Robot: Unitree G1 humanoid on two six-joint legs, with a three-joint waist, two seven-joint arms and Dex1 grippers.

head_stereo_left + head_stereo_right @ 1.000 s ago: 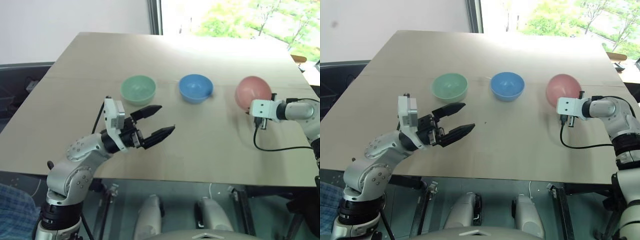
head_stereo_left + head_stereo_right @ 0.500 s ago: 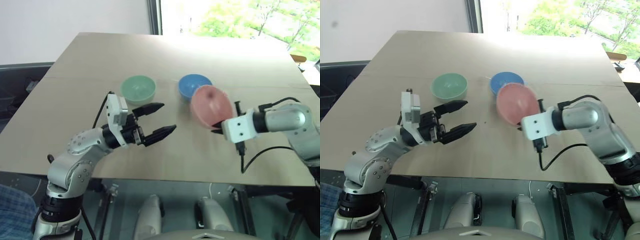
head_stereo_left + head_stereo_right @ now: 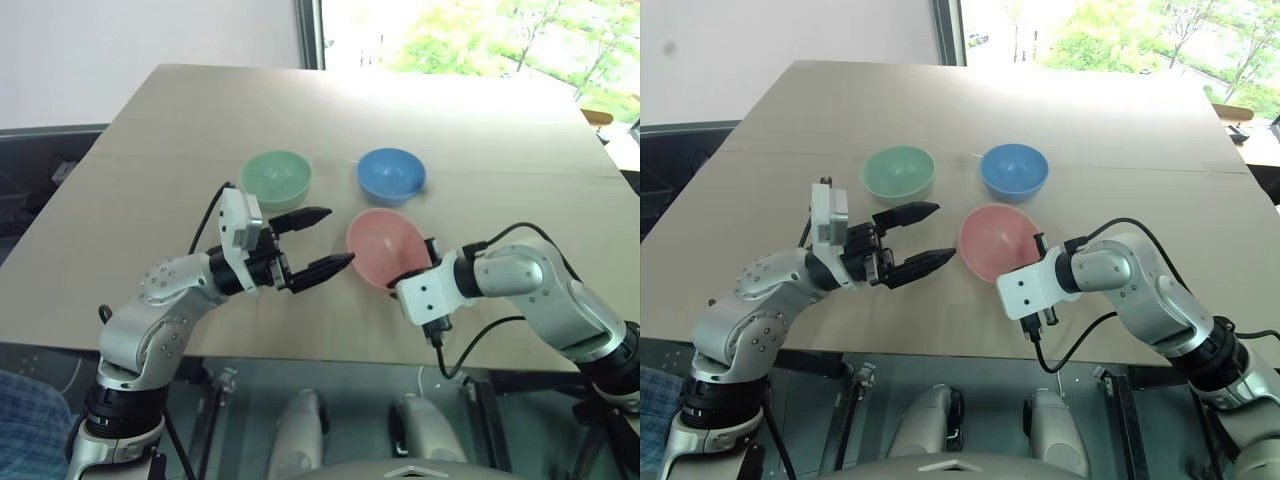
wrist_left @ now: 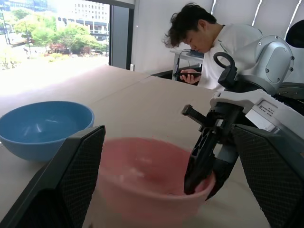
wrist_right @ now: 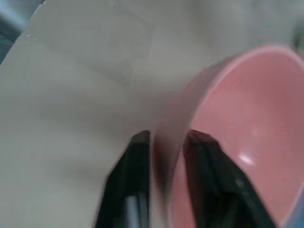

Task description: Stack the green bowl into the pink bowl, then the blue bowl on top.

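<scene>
A pale wooden table (image 3: 200,130) is standing beside a bright window with green trees outside. In the left wrist view, a person (image 4: 209,42) in a white top is sitting past the far edge of the table, looking down at a phone (image 4: 189,74).

Three small plastic bowls are sitting on the table. The green bowl (image 3: 276,178) is resting upright toward the robot's left, and the blue bowl (image 3: 392,176) is resting upright just to its right, with a gap between them. The pink bowl (image 3: 383,246) is sitting nearer the robot, in front of the blue bowl and apart from it, with its opening facing up.

The right gripper (image 3: 420,272) is reaching in from the right and straddling the near rim of the pink bowl, one black finger inside the bowl and one outside. In the right wrist view the fingers (image 5: 135,156) are standing slightly apart around the rim; whether they are pressing on it is not clear.

The left gripper (image 3: 318,240) is hovering above the table just left of the pink bowl, its two black fingers spread wide and holding nothing, pointing toward the bowl.
</scene>
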